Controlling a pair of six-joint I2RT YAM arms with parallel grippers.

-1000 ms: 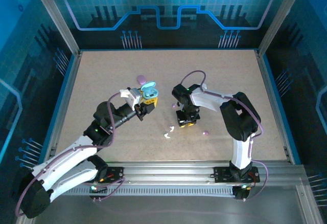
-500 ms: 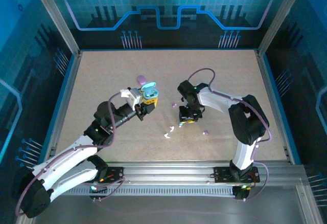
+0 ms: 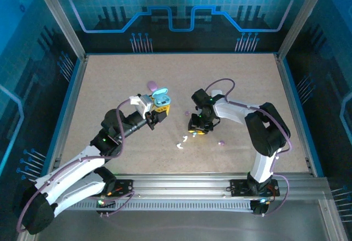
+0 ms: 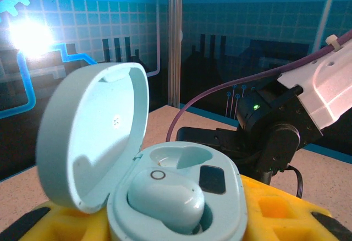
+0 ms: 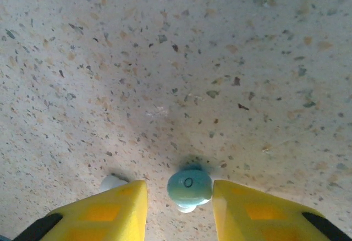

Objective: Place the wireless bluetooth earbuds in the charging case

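On the speckled tabletop [image 3: 110, 87], the right gripper [image 3: 198, 129] is down, its yellow fingers spread either side of a light blue earbud [image 5: 189, 187] and not yet pinching it. The left gripper [image 3: 160, 110] clamps the open charging case [image 4: 137, 169], which has one seated earbud [image 4: 165, 200] and an empty socket [image 4: 179, 155] beside it. I judge this pair half done.

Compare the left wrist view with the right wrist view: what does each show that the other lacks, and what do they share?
Left wrist view: an open light blue case held in the left fingers, lid raised, one matching earbud seated inside, one socket empty, with the right arm behind. Right wrist view: a loose light blue earbud lying on the speckled table between the spread right fingers. Shared: yellow fingers along the bottom edge, and the tabletop.
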